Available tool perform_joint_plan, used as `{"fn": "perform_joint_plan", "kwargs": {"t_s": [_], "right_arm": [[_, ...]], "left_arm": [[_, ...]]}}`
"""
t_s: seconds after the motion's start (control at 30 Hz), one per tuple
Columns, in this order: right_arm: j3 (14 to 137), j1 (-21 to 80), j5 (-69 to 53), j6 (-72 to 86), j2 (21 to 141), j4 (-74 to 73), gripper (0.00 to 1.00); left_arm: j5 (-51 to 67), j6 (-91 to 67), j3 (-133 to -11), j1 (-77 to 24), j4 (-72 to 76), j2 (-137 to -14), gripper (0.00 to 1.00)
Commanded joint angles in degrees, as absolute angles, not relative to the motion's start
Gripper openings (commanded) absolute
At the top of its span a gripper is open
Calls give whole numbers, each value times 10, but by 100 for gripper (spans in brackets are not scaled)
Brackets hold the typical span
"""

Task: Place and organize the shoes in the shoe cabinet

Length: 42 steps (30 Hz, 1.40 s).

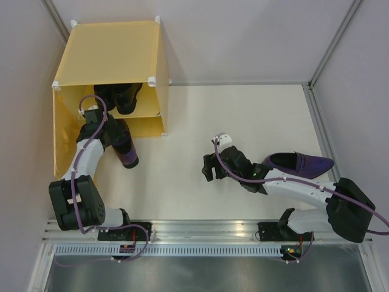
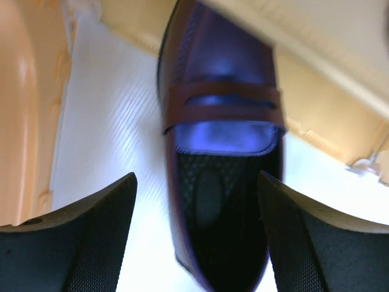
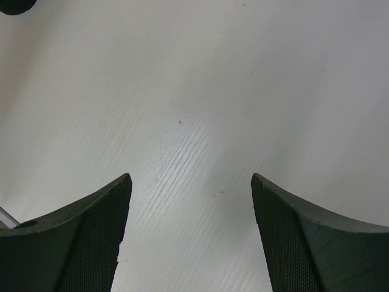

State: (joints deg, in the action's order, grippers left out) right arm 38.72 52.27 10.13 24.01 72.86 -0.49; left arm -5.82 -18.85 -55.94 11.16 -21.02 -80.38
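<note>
Overhead and close left wrist share purple shoe (image 1: 126,151) (image 2: 222,131)

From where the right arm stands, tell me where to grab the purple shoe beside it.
Probably the collar rim at its heel end, from above, one finger inside: the purple shoe sits sole down, opening upward, heel toward the open right gripper, toe pointing away.

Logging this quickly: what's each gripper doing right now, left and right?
Left gripper: open, straddling the purple shoe, not gripping it.
Right gripper: open, empty, above the table.
</note>
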Motion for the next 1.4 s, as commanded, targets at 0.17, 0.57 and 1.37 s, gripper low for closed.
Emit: {"fn": "perform_joint_plan", "kwargs": {"t_s": [0.17, 0.57, 1.37], "right_arm": [[388, 519, 102, 243, 734, 16, 83], [390, 518, 100, 244, 736, 14, 83], [389, 516, 105, 243, 737, 14, 83]], "left_arm": [[-84, -267, -524, 112, -288, -790, 72], [-70, -286, -526, 112, -298, -873, 53], [-111, -111, -666, 127, -146, -940, 5]]}}
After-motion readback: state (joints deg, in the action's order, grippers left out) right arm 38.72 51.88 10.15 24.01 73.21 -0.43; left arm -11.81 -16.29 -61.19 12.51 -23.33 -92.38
